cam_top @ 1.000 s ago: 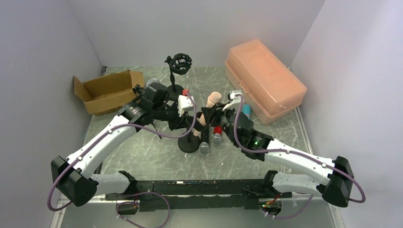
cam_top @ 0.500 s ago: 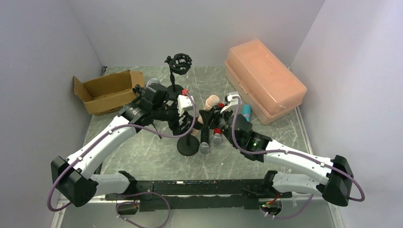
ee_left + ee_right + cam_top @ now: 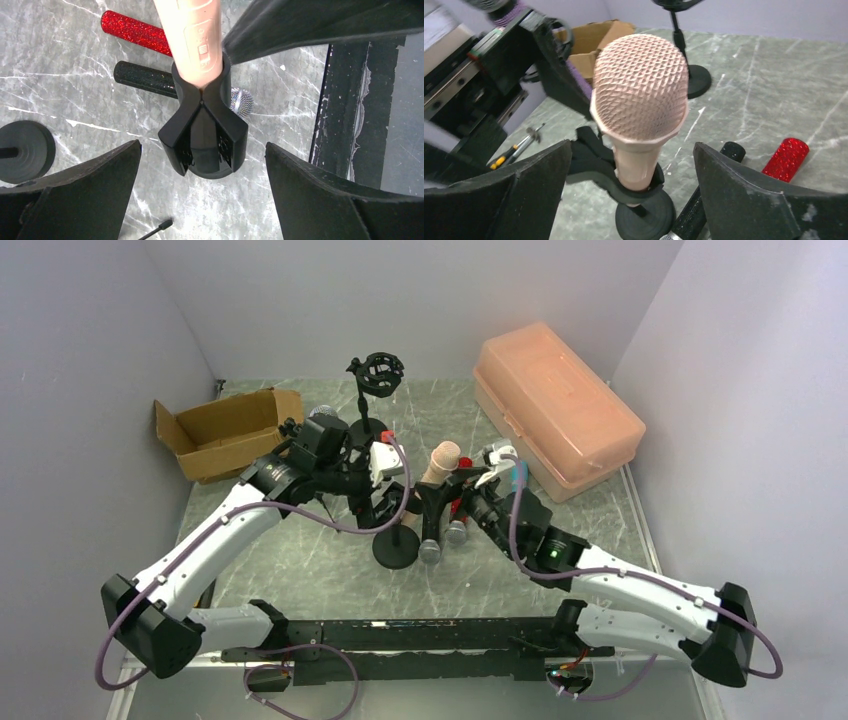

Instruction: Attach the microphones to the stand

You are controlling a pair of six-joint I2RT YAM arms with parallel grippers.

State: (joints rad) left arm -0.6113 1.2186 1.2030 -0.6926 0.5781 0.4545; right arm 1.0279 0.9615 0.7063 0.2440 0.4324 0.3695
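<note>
The peach-beige microphone [image 3: 443, 461] stands tilted in the black clip [image 3: 204, 134] of the near stand, whose round base [image 3: 397, 547] rests on the table. My left gripper [image 3: 384, 497] is open with its fingers either side of the clip and apart from it. On the other side my right gripper [image 3: 470, 496] is open too, its fingers flanking the microphone's handle [image 3: 639, 167] without touching. The glittery red microphone [image 3: 135, 32] and the black one [image 3: 143, 79] lie on the table beside the base. A light blue microphone [image 3: 519, 476] lies behind the right wrist.
A second stand with a ring-shaped shock mount [image 3: 377, 374] stands at the back. An open cardboard box [image 3: 225, 430] sits back left and an orange plastic case [image 3: 555, 405] back right. Small tools [image 3: 516, 147] lie near the left arm. A purple microphone's mesh head [image 3: 320, 414] shows behind the left wrist.
Both grippers have opened: the left let go of the clip, the right let go of the peach-beige microphone. The microphone stays in the clip and the right wrist has drawn back a little.
</note>
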